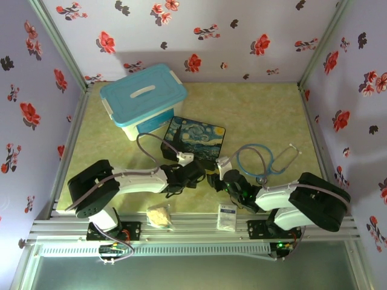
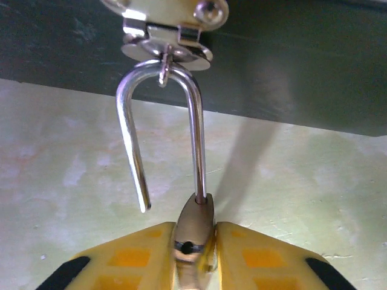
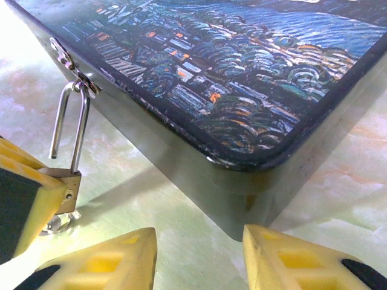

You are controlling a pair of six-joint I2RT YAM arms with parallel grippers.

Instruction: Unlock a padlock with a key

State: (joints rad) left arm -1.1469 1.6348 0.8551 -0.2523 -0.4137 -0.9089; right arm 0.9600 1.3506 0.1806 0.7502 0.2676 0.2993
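While the left gripper (image 2: 193, 241) clamps its yellow fingers (image 2: 130, 257) on the brass body of the padlock (image 2: 195, 217), the right gripper (image 3: 199, 254) hangs just beside it with its jaws partly open and nothing between them. The padlock sits at the front edge of the painted tin box (image 3: 230, 72), low over the pale green table (image 2: 314, 193). Its shackle (image 2: 196, 145) is threaded through the small metal hasp (image 2: 166, 51) on the wall of the box. In the left wrist view one leg of the shackle runs down into the lock body, and the other ends free in the air, out of its hole, so the lock stands open. The right wrist view shows the same thing from the side: the short leg stops above the body, and a left finger (image 3: 24, 199) presses against the lock. Beneath the body lies a silvery ring (image 3: 57, 225), too small to make out further. From above, both grippers meet at the near side of the box, close together but apart. A blue-lidded tub (image 1: 144, 96) stands behind the box to the left, and a stethoscope (image 1: 266, 160) lies to its right.
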